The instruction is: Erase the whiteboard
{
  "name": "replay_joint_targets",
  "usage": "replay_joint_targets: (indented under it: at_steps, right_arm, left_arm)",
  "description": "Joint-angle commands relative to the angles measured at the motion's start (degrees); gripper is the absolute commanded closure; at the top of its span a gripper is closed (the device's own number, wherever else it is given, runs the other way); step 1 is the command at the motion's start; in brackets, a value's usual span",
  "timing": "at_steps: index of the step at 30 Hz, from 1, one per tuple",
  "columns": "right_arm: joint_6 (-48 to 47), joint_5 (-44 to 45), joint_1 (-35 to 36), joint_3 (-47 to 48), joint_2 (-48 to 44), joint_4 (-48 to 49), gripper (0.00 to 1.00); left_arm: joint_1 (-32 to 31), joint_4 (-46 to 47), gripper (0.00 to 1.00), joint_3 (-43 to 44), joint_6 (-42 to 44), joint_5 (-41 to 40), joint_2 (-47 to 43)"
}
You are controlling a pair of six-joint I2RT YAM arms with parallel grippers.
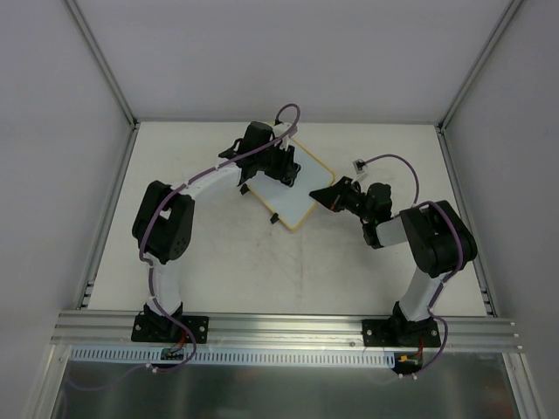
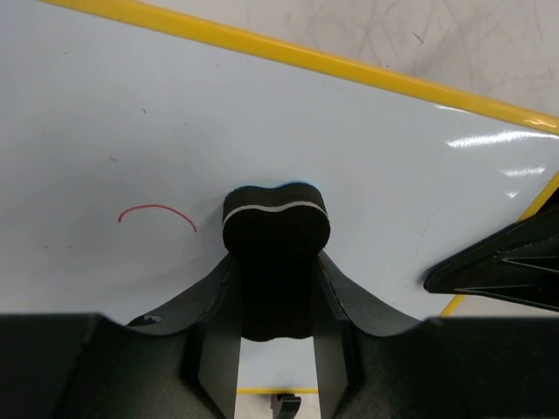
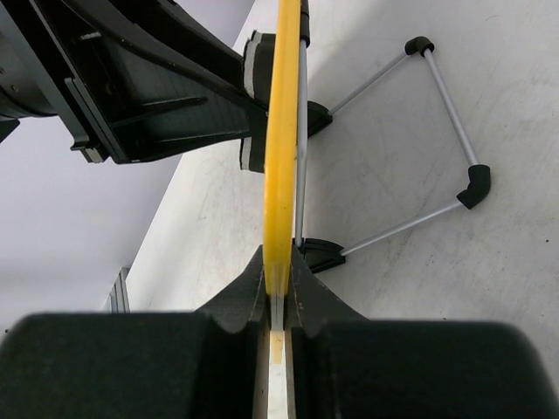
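The whiteboard [image 1: 303, 199], white with a yellow frame, lies angled at the table's back centre. My left gripper [image 1: 281, 166] is over its far part, shut on a black eraser [image 2: 276, 225] that is pressed to the white surface [image 2: 367, 140]. A short red curved stroke [image 2: 157, 213] lies just left of the eraser. My right gripper [image 1: 321, 194] is shut on the board's right edge. In the right wrist view the frame [image 3: 282, 131] runs edge-on into the closed jaws of the right gripper [image 3: 278, 272]. The right gripper's finger [image 2: 511, 262] shows at the board's edge.
A wire stand with black corner pieces [image 3: 474, 185] sits on the table under and behind the board. Grey enclosure walls stand left, right and at the back. An aluminium rail [image 1: 288, 327] runs along the near edge by the arm bases.
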Motion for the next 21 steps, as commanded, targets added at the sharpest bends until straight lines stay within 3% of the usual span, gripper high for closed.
replay_joint_targets:
  at_steps: [1,21]
  right_arm:
    - [-0.2,-6.6,2.3,2.2,-1.6,16.1,1.00]
    - [-0.3,-6.6,2.2,2.5,-1.2,16.1,1.00]
  left_arm:
    - [2.4,3.3,1.00,3.8,1.1,0.7,3.2]
    - [13.9,2.8,1.00,6.7,-2.3,0.7,8.4]
